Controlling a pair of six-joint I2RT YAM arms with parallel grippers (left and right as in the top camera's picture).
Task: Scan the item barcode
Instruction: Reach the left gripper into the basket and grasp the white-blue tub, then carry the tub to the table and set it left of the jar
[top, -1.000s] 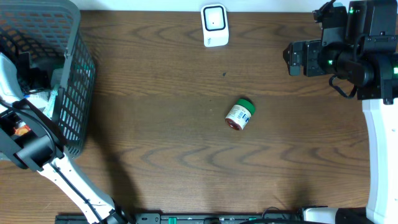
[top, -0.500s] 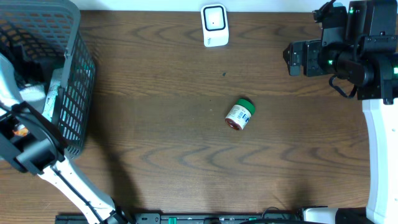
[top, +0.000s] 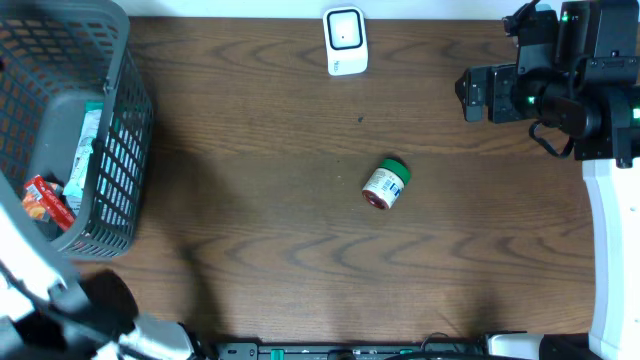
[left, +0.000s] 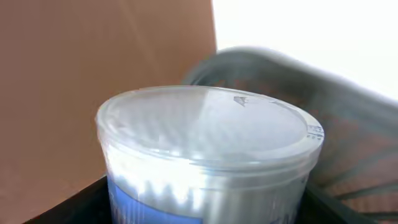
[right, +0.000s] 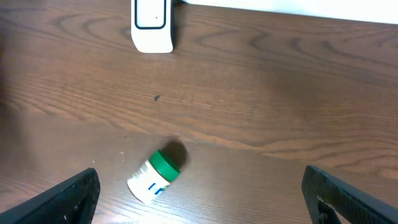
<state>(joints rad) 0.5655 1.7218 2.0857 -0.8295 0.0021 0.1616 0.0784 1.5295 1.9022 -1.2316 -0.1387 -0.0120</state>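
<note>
Jar (top: 386, 184) — bare table (top: 300, 250) all round

A round clear plastic tub with a clear lid and blue label (left: 208, 143) fills my left wrist view, clamped in the left gripper (left: 205, 214). A small white jar with a green cap (top: 386, 184) lies on its side mid-table, cap toward the far edge. The white box-shaped barcode scanner (top: 345, 40) sits at that far edge, well apart from the jar.
</note>
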